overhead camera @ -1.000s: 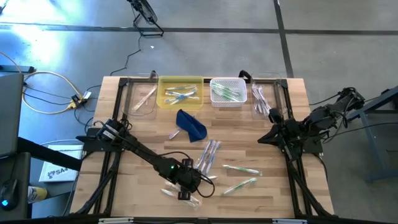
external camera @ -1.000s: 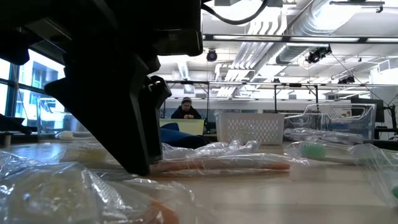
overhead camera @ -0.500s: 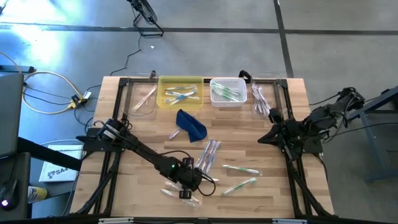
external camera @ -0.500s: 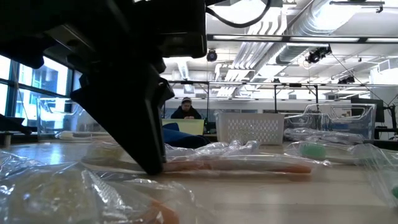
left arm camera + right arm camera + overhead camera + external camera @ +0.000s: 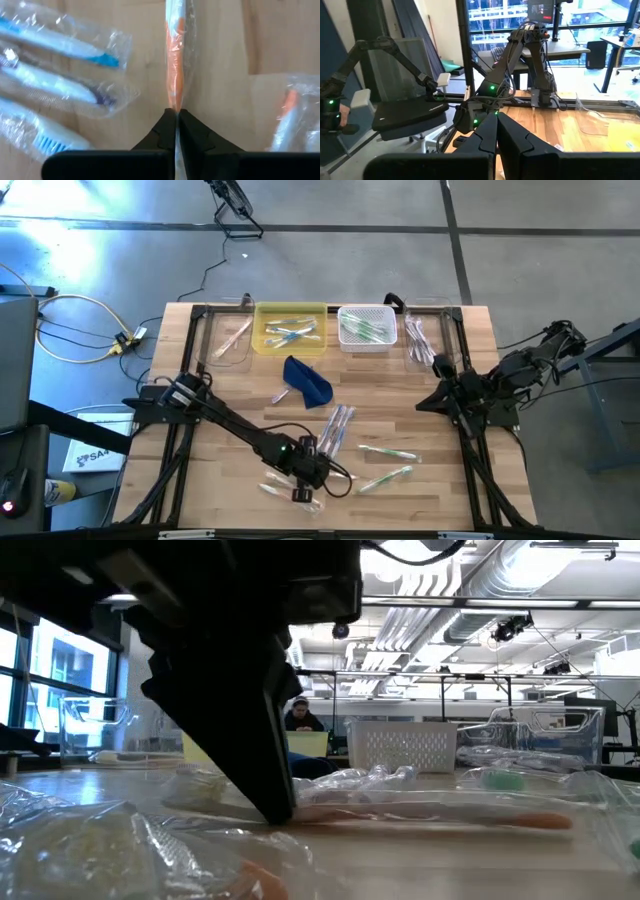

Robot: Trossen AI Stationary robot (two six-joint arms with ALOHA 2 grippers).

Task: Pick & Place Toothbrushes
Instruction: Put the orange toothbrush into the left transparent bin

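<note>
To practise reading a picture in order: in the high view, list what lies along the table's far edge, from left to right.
Clear tray → yellow tray → white basket → clear tray with toothbrushes.

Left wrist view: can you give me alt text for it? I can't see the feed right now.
The left tool is shut on the end of an orange-handled wrapped toothbrush lying on the wooden table. Two blue-accented wrapped toothbrushes and a purple-accented one lie to one side, and another orange wrapped toothbrush on the other.
</note>
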